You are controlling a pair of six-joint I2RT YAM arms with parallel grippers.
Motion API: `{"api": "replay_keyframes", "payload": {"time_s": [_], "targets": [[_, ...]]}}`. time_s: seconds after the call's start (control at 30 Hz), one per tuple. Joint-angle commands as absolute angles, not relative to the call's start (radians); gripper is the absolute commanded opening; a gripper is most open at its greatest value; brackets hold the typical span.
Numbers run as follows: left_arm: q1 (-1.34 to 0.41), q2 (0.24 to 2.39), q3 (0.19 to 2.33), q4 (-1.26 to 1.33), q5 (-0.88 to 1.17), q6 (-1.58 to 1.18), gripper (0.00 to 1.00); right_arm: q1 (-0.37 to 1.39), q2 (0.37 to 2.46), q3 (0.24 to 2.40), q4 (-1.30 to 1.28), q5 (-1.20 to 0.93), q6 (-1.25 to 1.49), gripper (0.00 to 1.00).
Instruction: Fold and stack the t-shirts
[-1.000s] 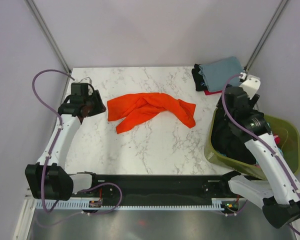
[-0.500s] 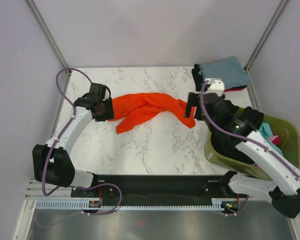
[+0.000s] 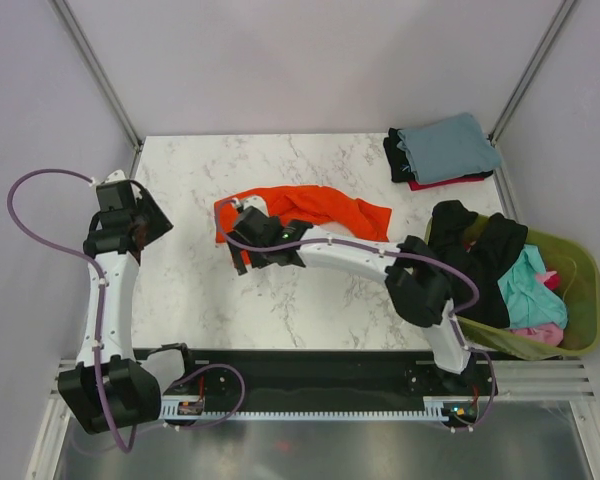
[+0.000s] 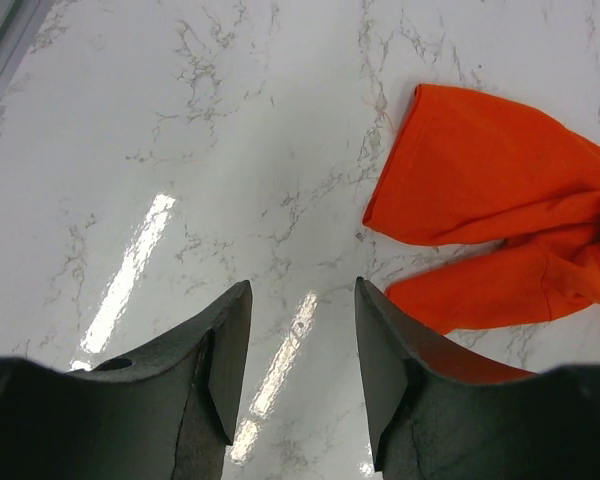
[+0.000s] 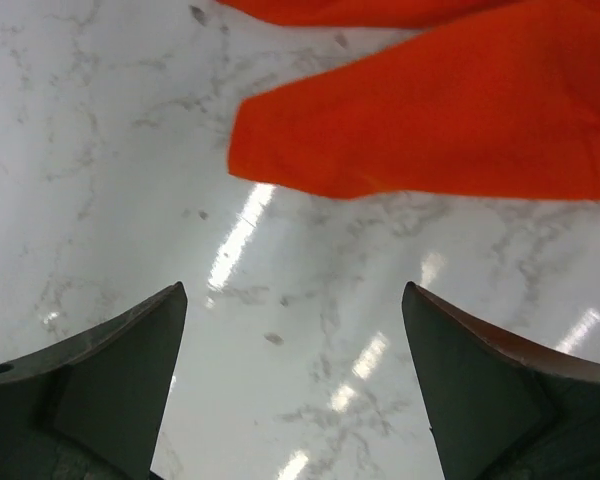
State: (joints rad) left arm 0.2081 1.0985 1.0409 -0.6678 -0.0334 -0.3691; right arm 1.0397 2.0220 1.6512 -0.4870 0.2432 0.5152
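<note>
Just ahead of the spread right gripper [image 5: 292, 300], now swung across, the shirt [image 5: 430, 130] corner is lined up for grasping; left gripper [image 4: 300, 300] was pulled back, spread, empty.

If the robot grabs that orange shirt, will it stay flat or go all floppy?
Probably floppy: the orange t-shirt lies twisted and crumpled, so it would likely droop from wherever it is pinched. It looks thin, so probably light. Pushed, it would likely bunch up rather than slide whole on the glossy table.
</note>
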Motion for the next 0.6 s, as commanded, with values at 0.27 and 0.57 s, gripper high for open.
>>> {"api": "replay_keyframes", "payload": {"time_s": [0.27, 0.57], "targets": [[0.221, 1.060, 1.039, -0.623, -0.005, -0.383, 0.53, 1.089, 2.364, 2.075, -0.540, 0.199, 0.514, 0.90], [0.222, 1.042, 1.035, -0.618, 0.044, -0.382, 0.53, 1.089, 2.537, 2.249, -0.629, 0.360, 0.466, 0.84]]}}
